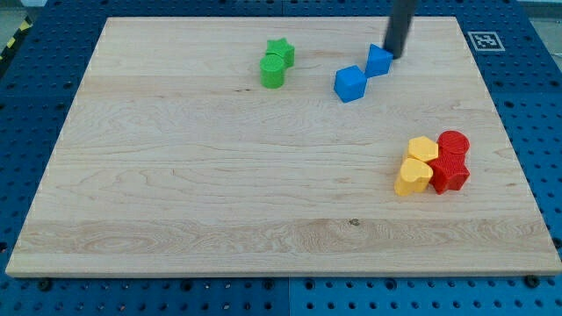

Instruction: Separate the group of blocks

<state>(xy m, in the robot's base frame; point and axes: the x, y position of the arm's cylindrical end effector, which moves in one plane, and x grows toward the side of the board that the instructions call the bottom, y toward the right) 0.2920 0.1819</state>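
Observation:
My tip (394,55) is at the view's top right, touching or just right of a small blue block (378,60). A larger blue cube (349,83) lies just below-left of it, close by. Two green blocks sit together at the top centre: a green star (281,52) and a green cylinder (273,72). At the right, two yellow blocks (422,148) (412,176) press against a red cylinder (454,143) and a red star-like block (450,171) in one tight cluster.
The wooden board (219,175) lies on a blue pegboard table. A black-and-white marker tag (484,40) sits at the board's top right corner.

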